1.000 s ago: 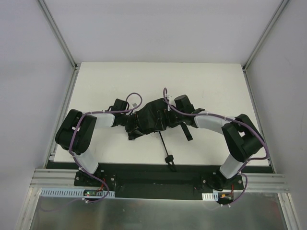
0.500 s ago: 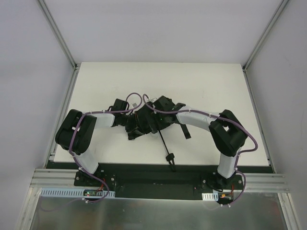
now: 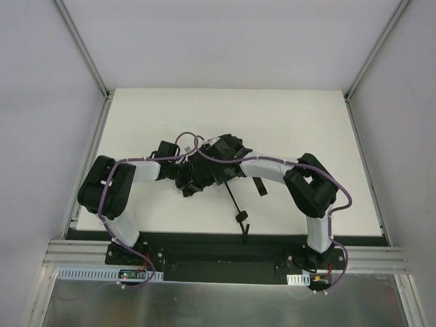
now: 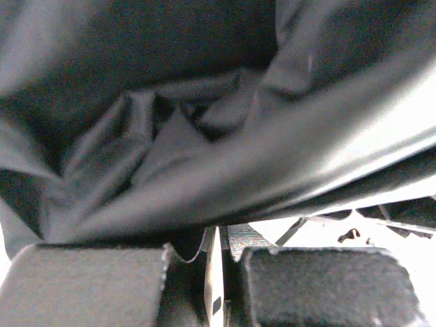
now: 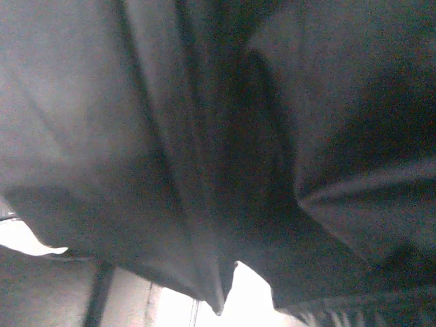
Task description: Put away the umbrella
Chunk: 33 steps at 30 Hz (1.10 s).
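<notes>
**Umbrella bundle under both claws: hazards and clearances**

**Position.** The umbrella lies as a crumpled black bundle near the middle of the table. Its shaft runs out toward the near edge and ends in the knob handle, which lies close to that edge.

**Claw state.** In the left wrist view the pads of the left claw are pressed together, and a fold of cloth appears pinched in the seam between them. The right claw is buried in the bundle. Its own camera shows mostly cloth, so whether it is spread or gripping cannot be told.

**Hazards**
- Slipping cloth: the left pinch looks thin. A pull from the right arm could strip the fold out and let the bundle spread.
- Blind closure: with both wrist cameras mostly covered, the right claw may close on a single loose layer, or on a rib, instead of the gathered cloth.
- Collision: the two claws work just beside each other, so any inward travel risks contact.
- Handle overrun: dragging the bundle toward the bases could push the handle off the near edge.

**Clearances.** The far half of the table is open, as are both flanks. Rails and walls bound the left and right sides. The near strip is the tight one
</notes>
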Tool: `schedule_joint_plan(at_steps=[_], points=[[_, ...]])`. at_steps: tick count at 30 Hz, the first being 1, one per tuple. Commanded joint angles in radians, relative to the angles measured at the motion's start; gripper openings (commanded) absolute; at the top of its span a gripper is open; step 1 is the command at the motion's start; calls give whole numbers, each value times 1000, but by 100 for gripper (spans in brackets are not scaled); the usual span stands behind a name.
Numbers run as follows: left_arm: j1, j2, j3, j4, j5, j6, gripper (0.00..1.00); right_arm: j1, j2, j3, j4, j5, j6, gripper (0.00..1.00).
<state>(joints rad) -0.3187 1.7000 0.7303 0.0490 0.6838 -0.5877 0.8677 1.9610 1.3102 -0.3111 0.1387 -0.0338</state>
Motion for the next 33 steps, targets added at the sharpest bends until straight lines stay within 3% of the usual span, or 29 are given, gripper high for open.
schedule_joint_plan(at_steps=[1,3,5,10,12,15,20,25,33], points=[[15,-5,-5,5,19,20,0,-7,1,-69,76,-60,-26,46],[18,-3,-5,5,14,25,0,-13,-5,-77,81,-76,-29,33],[21,4,-5,5,17,28,0,-19,-13,-81,73,-90,-29,34],[43,13,-15,2,11,40,0,-27,-109,-98,-15,-177,-51,80],[47,13,-16,-1,17,46,0,-32,-178,-115,-43,-207,-64,88],[52,13,-17,-1,20,51,0,-38,-270,-92,-131,-252,-89,91],[52,4,-23,0,30,52,0,-39,-375,-39,-134,-303,-94,95],[52,3,-25,-1,31,49,0,-76,-216,154,-147,-243,-104,99],[53,-2,-31,-1,33,48,0,-148,4,354,-128,-297,-164,99]])
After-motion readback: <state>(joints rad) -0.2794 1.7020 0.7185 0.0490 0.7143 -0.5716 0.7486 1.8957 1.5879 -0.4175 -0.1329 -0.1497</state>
